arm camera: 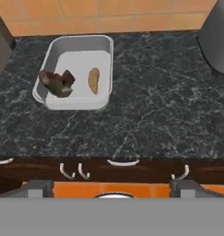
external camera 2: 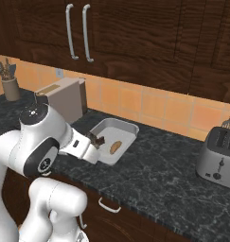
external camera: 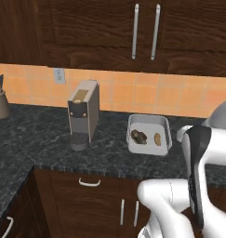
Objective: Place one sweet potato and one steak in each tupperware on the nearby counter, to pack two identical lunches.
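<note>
One shallow pale grey-white rectangular tray [arm camera: 51, 55] sat ahead of the fingers, holding one small tan-orange oval sweet potato [arm camera: 93, 80] and one dark brownish steak piece [arm camera: 57, 83]. One boxy coffee machine [external camera: 83, 114], one silver toaster [external camera 2: 217, 158], one utensil crock [external camera: 0, 104].

The desk [external camera: 49, 139] is showing as dark polished stone, speckled and veined with pale grey. The tupperware [external camera: 149, 122] is looking like smooth matt plastic in pale grey-white. In it, the sweet potato [external camera: 157, 139] is appearing smooth and tan-orange, beside a dark brown, rough-looking lump [external camera: 138, 136]. The cabinets [external camera: 86, 32] are showing dark grained wood with bright metal handles [external camera: 136, 31]. The toaster [external camera 2: 218, 158] is gleaming like brushed metal. The backsplash [external camera: 133, 95] is looking like matt orange tile.
</note>
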Tool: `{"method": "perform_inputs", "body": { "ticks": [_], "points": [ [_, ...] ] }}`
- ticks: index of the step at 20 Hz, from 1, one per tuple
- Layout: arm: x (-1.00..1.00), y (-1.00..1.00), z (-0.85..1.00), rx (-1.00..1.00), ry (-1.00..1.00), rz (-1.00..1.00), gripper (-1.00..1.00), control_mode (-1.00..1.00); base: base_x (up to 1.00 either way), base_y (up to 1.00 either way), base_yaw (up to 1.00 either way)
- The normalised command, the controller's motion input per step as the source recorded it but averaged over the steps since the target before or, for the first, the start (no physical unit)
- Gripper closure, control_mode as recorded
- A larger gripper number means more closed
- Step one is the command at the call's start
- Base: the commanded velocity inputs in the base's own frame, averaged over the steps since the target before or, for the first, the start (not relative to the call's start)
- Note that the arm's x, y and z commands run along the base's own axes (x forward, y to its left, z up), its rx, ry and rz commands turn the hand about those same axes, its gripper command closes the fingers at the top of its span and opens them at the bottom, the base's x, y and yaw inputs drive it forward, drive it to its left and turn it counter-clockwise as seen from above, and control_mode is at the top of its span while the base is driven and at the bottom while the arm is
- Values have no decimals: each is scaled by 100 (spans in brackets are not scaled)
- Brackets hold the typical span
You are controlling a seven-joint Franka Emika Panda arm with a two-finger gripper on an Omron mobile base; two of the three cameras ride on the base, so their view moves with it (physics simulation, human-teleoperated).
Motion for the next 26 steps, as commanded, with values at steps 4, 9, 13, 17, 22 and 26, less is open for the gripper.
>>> {"method": "perform_inputs", "body": {
  "ticks": [4,9,13,17,22,26],
  "points": [
    [-25,0,-1,0,-8,0,-100,100,-75,2,0],
    [0,0,0,0,0,0,-100,100,-100,-1,-26],
    [0,0,0,0,0,0,-100,100,-87,0,-61],
    [0,0,0,0,0,0,-100,100,-47,0,-78],
    [0,0,0,0,0,0,-100,100,-30,-5,-78],
    [0,0,0,0,0,0,-100,100,-2,-81,-68]
  ]
}}
